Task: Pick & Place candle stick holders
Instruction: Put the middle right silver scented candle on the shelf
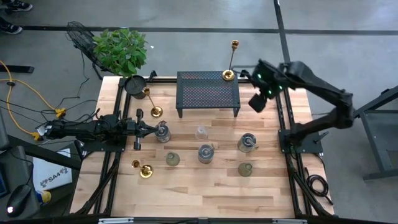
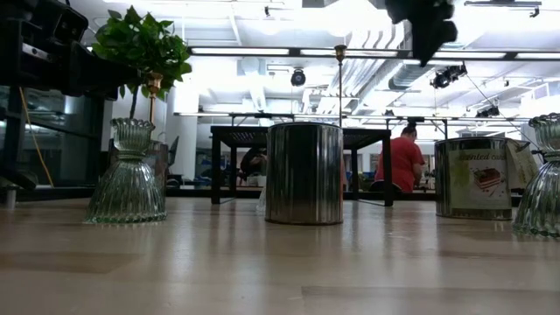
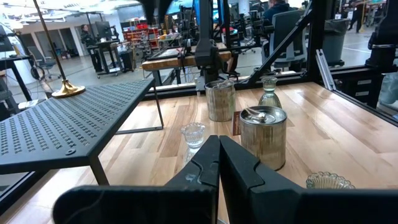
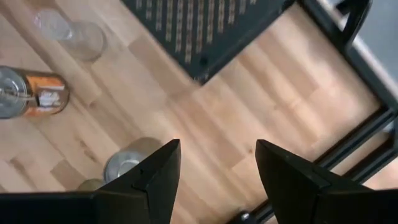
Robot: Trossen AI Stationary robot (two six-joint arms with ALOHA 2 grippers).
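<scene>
Hovering just past the rack (image 1: 208, 93), your right claw (image 4: 217, 168) gapes; left claw (image 3: 219, 163) pinched together, tips cropped.

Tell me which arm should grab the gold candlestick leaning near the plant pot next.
Probably the left. Its gripper, fingers shut, hovers above the table just in front of that candlestick. The right gripper hangs open and raised past the rack's far end, beside the candlestick already on the rack.
</scene>
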